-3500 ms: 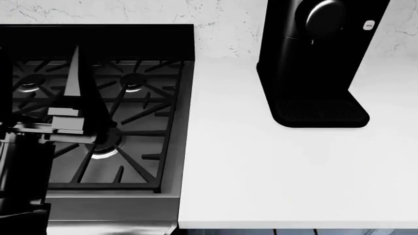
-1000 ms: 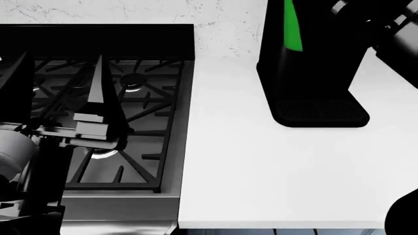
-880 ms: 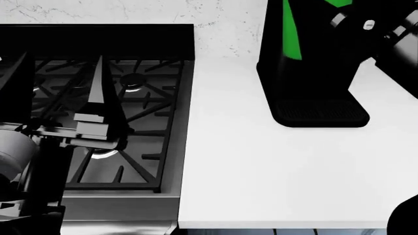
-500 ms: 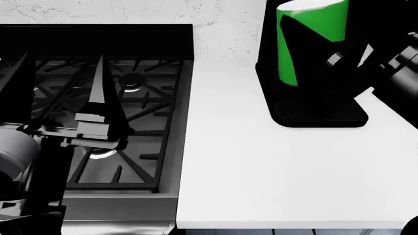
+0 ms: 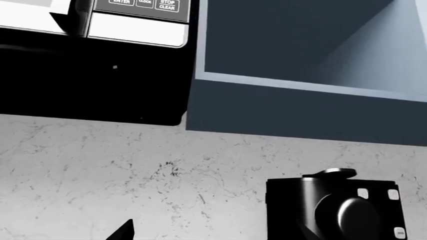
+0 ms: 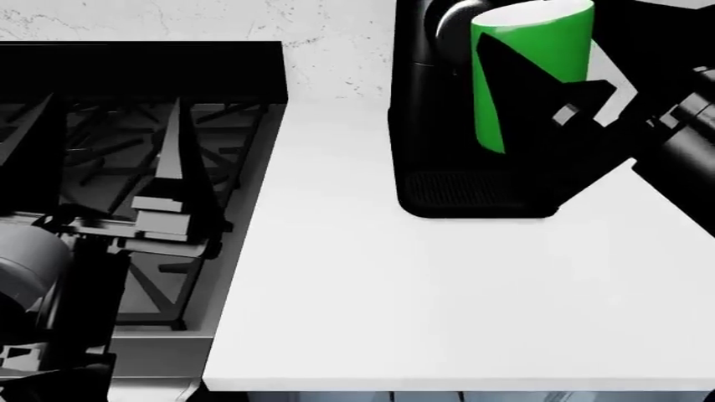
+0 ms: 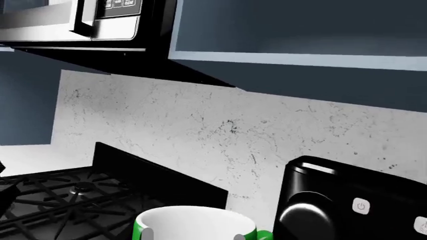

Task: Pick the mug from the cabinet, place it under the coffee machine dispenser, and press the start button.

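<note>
My right gripper is shut on the bright green mug, holding it upright in front of the tall black coffee machine. The mug hangs above the ribbed drip tray, just right of the round dispenser head. In the right wrist view the mug's white inside sits between my right gripper's fingertips, with the domed dispenser and a round button beside it. My left gripper stands open over the stove, holding nothing. In the left wrist view the machine is at some distance.
A black gas stove with grates lies left of the white counter. A marbled backsplash runs behind. Above are a microwave and a dark blue cabinet, open from below. My right arm reaches in from the right.
The mug came down into view in my right gripper and now hangs in front of the machine. The head view has shifted, so stove and machine sit further left. The left arm barely moved.
</note>
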Controlling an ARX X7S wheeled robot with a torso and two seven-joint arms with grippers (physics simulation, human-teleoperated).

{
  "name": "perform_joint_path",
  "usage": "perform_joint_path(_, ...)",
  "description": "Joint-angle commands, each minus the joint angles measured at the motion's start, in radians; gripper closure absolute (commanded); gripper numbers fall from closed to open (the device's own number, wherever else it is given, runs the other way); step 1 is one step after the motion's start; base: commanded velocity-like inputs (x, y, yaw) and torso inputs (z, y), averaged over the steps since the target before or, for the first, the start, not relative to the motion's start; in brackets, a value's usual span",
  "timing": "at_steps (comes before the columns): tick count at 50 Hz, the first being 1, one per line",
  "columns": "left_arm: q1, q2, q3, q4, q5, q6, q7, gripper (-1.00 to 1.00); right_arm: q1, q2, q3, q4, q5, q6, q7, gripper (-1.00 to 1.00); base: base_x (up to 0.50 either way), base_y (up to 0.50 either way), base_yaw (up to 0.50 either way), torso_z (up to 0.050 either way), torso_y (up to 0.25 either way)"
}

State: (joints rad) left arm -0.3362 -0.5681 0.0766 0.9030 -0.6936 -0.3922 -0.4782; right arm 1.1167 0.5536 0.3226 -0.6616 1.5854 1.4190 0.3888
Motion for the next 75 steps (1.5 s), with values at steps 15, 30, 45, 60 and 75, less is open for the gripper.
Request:
perform_joint_path(15, 0.015, -0.008, -0.001, 0.002, 0.000, 0.015, -0.005, -1.00, -0.417, -0.057, -0.028, -0.336, -0.547, -0.274, -0.277, 1.00, 0.00, 0.00, 0.00, 0.000, 0.000)
perform_joint_path(30, 0.006, -0.015, 0.007, 0.002, -0.003, 0.012, -0.007, -1.00, -0.620, -0.089, -0.124, -0.342, -0.764, -0.459, -0.338, 1.00, 0.00, 0.00, 0.00, 0.000, 0.000)
perform_joint_path(45, 0.020, -0.019, 0.006, 0.001, -0.001, 0.023, -0.010, -1.00, -0.681, -0.149, -0.235, -0.263, -0.935, -0.605, -0.324, 1.00, 0.00, 0.00, 0.00, 0.000, 0.000)
perform_joint_path(60, 0.023, -0.023, 0.007, -0.001, -0.001, 0.029, -0.013, -1.00, -0.653, -0.191, -0.367, -0.162, -1.113, -0.738, -0.310, 1.00, 0.00, 0.00, 0.00, 0.000, 0.001)
perform_joint_path(75, 0.020, -0.031, 0.004, 0.003, -0.008, 0.037, -0.012, -1.00, -0.613, -0.229, -0.457, -0.051, -1.194, -0.812, -0.307, 1.00, 0.00, 0.00, 0.00, 0.000, 0.000)
